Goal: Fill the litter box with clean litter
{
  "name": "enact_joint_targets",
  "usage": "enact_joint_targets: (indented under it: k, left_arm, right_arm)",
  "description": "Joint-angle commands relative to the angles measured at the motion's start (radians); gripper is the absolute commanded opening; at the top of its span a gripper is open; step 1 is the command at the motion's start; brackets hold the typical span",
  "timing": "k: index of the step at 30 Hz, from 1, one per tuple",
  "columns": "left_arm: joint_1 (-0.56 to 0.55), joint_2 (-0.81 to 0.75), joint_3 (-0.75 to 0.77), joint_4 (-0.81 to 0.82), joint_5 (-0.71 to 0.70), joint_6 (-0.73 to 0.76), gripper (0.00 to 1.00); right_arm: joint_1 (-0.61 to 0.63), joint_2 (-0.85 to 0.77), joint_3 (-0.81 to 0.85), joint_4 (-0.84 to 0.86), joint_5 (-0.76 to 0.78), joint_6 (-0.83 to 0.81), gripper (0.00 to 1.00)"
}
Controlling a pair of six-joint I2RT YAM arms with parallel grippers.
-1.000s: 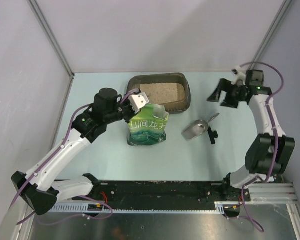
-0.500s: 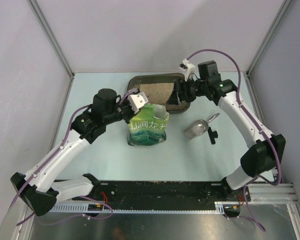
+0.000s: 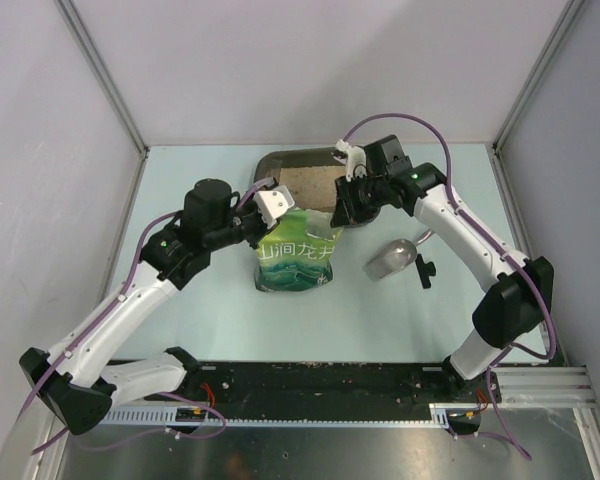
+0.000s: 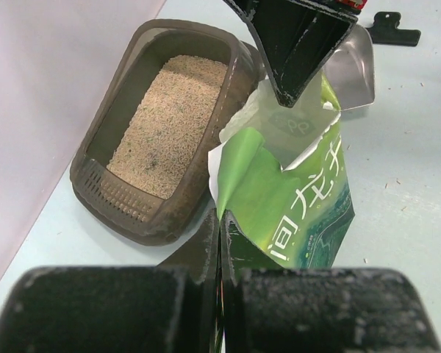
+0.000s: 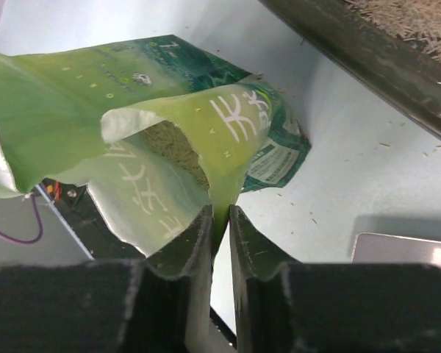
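Observation:
The dark brown litter box (image 3: 290, 163) stands at the back of the table with beige clean litter (image 3: 305, 181) in it. In the left wrist view the litter box (image 4: 95, 169) and its litter (image 4: 169, 110) lie left of a green printed bag (image 4: 301, 198). The bag (image 3: 296, 258) stands open in front of the box. My left gripper (image 4: 222, 234) is shut on the bag's left top edge. My right gripper (image 5: 220, 219) pinches the bag's (image 5: 235, 125) right top edge, with granules (image 5: 173, 147) visible inside.
A silver metal scoop (image 3: 392, 258) lies right of the bag, with a small black clip (image 3: 424, 270) beside it. The right arm (image 3: 450, 215) reaches over the box's right end. Grey walls enclose the table on three sides.
The right arm swung from the far right side over to the bag's right top edge, and its jaws closed on that edge. The left arm and the bag stayed put.

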Motion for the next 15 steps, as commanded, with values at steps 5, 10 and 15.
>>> enact_joint_targets:
  k: [5,10,15]
  left_arm:
    - [0.003,0.018,0.068,0.122,0.107,-0.055,0.00]
    - [0.001,0.064,0.119,0.145,0.135,-0.073,0.00]
    - [0.000,0.103,0.139,0.160,0.176,-0.102,0.00]
  right_arm:
    - [-0.066,-0.025,0.029,-0.025,0.077,0.042,0.00]
    - [-0.116,-0.065,0.017,-0.025,0.050,0.045,0.00]
    - [-0.140,-0.110,-0.042,-0.001,-0.004,0.042,0.00]
